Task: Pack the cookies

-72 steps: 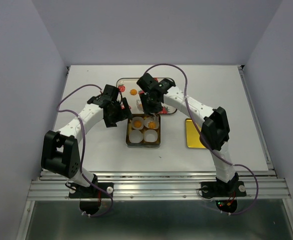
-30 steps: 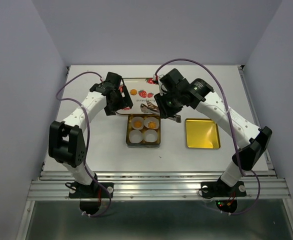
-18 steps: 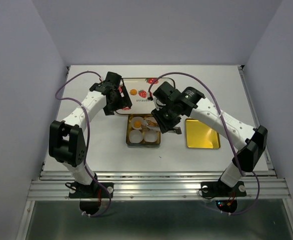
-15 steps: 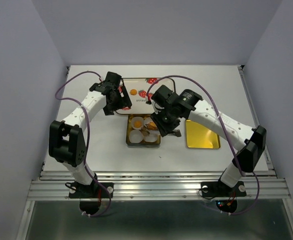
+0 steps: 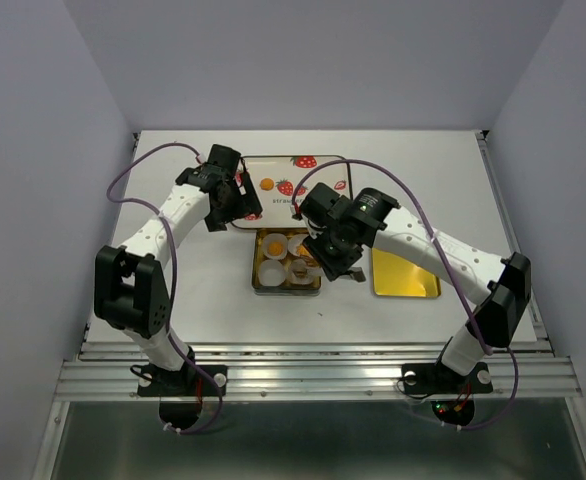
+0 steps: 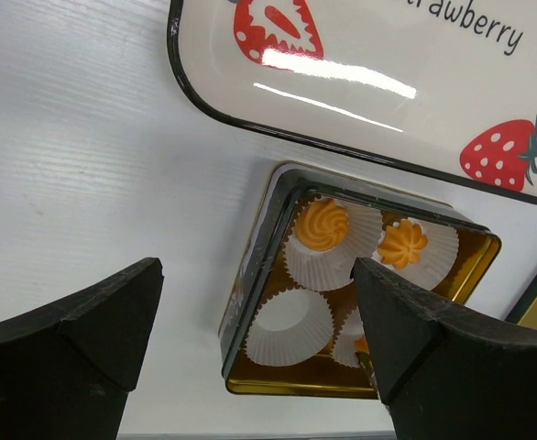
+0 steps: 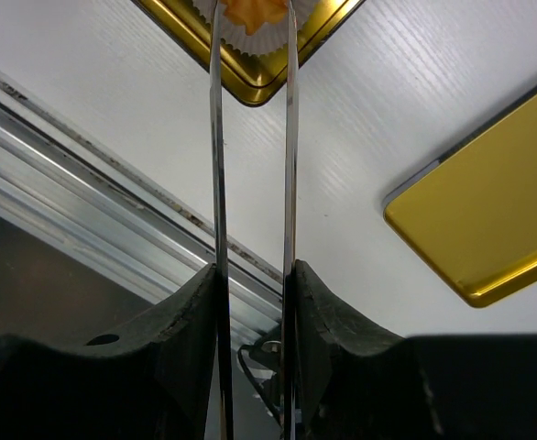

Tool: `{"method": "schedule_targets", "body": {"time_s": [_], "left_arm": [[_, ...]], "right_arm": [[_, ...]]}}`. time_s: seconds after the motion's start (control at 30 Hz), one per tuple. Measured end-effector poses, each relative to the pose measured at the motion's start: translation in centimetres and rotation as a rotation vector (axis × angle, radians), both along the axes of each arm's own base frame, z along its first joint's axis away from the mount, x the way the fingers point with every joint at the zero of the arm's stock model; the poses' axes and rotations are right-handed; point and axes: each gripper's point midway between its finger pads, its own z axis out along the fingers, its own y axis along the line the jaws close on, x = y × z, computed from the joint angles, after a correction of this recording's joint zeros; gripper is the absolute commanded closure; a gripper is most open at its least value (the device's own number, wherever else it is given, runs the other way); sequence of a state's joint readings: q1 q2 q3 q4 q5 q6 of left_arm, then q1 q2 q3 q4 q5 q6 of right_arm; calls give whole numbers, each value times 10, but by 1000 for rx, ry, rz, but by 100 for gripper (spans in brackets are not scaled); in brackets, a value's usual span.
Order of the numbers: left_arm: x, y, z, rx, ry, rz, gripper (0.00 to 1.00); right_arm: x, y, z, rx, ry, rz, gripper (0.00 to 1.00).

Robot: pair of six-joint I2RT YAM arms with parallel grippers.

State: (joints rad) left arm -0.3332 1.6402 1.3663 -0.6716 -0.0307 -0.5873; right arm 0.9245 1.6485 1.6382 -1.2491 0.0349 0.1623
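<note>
My right gripper (image 5: 325, 254) is shut on metal tongs (image 7: 250, 137). The tong tips pinch an orange cookie (image 7: 255, 11) over the near-right white paper cup of the open tin (image 5: 286, 288); it also shows in the top view (image 5: 299, 268). Two more cookies (image 6: 322, 224) (image 6: 403, 244) sit in the tin's far cups. The near-left cup (image 6: 290, 324) is empty. Another cookie (image 5: 266, 184) lies on the strawberry tray (image 5: 318, 170). My left gripper (image 5: 235, 205) is open and empty, above the table by the tray's left end; the left wrist view (image 6: 257, 268) looks down on the tin.
The gold tin lid (image 5: 405, 272) lies on the table right of the tin, also in the right wrist view (image 7: 488, 229). The metal rail of the table's near edge (image 7: 113, 211) runs below the tin. The tray has a black rim (image 6: 278, 145).
My right arm has swung from the tray toward me and lowered the tongs with a cookie over the tin's near-right cup. The left arm has hardly moved in the last second.
</note>
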Motion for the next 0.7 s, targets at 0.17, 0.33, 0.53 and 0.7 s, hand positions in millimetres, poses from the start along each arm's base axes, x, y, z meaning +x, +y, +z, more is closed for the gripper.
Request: {"method": "schedule_targets", "body": {"time_s": [0.17,0.33,0.53,0.7], "left_arm": [[0,0,7,-6,-17,0,4],[0,1,7,-6,-19,1,4],[0,1,7,-6,-20,2,4],[0,2,8,-3,-22,4,4]], "right_arm": [[3,-2,0,-11,-17,-14,62],[4,-1,0,-8,-19,-17,60],[5,0,0,-3,-24,-18,58],[8,2,1,3,-40,-20,58]]}}
